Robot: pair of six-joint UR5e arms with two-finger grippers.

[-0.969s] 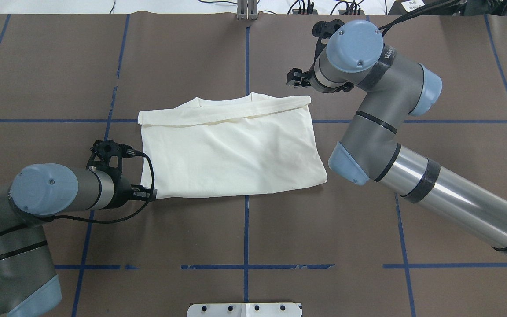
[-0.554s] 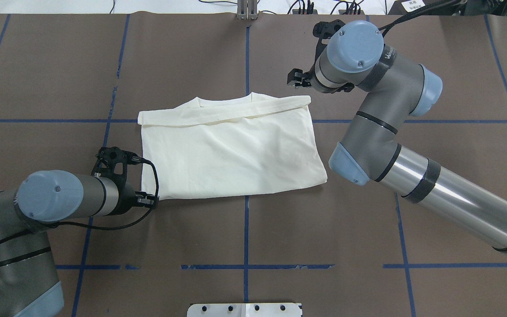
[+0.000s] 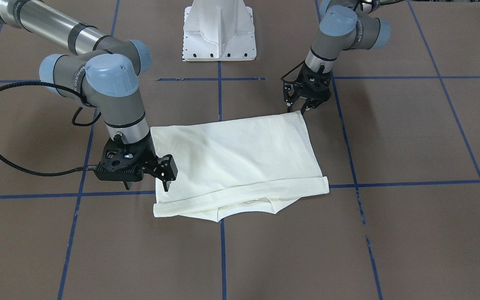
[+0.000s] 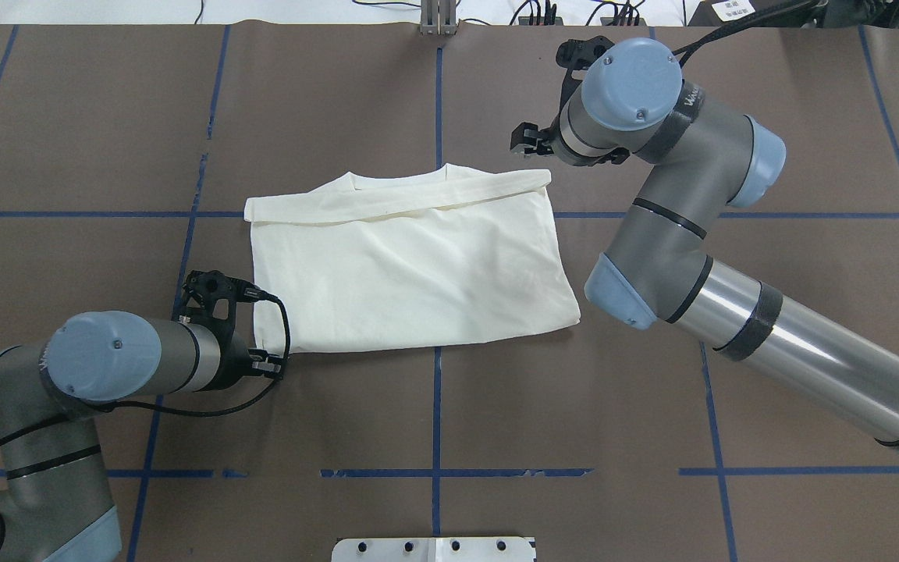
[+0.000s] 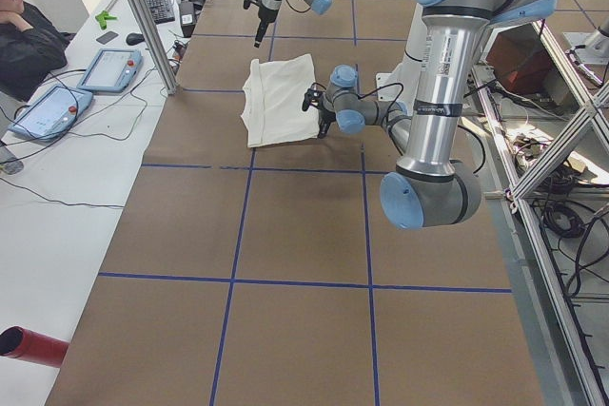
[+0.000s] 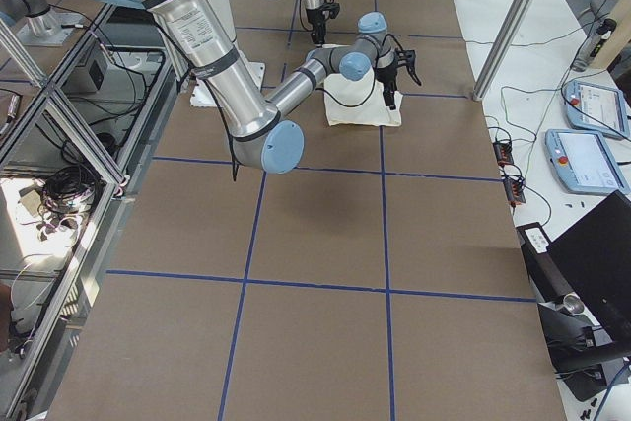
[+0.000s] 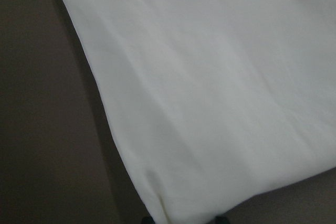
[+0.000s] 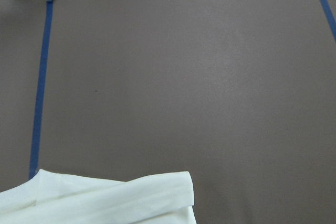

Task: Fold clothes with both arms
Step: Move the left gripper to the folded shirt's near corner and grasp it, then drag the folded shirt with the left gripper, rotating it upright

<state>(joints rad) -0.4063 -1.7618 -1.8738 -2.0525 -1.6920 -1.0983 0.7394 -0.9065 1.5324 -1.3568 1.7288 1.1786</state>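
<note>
**Shirt and pincers.** The shirt (image 4: 410,265) is shown folded to a rough rectangle and laid plain side up at the middle of the brown worktop (image 4: 434,101). Its collar (image 4: 399,181) is turned away from the robot, and a folded strip of cloth is laid across that far edge. No print is seen.

The left pincer (image 3: 295,111) is set low at the shirt's near left corner. It is closing, and in the left wrist view that corner is seen between its two dark fingertips.

The right pincer (image 3: 164,174) is placed by the far right corner, just beyond the cloth in the overhead view. It is wide open.

The worktop is crossed by blue tape lines (image 4: 438,406). A white base (image 3: 219,29) is mounted at the robot's edge.
</note>
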